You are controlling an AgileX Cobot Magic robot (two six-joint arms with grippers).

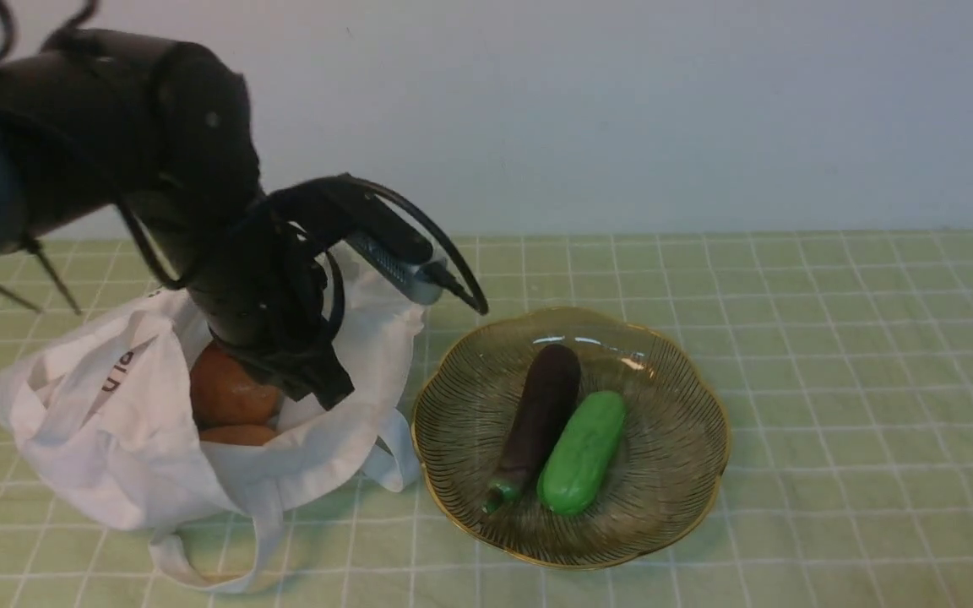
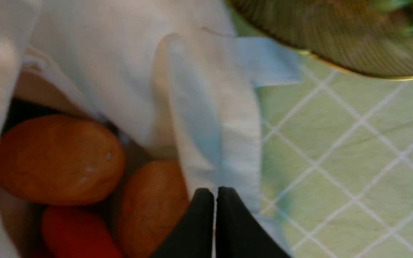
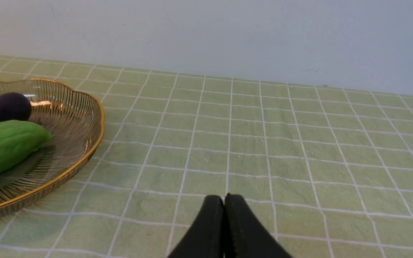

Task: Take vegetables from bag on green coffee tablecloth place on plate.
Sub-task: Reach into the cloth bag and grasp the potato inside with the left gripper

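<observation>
Sitting clenched, the left claw (image 1: 333, 397) lies right of the brown potato (image 1: 233, 393); reaching it likely requires leftward travel.

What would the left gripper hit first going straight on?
Probably the bag's white cloth near its opening; the orange vegetable lies close beside that line, and depth is unclear.

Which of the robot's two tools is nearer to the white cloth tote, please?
Left: the left tool is over the tote; the right tool is off beyond the plate.
</observation>
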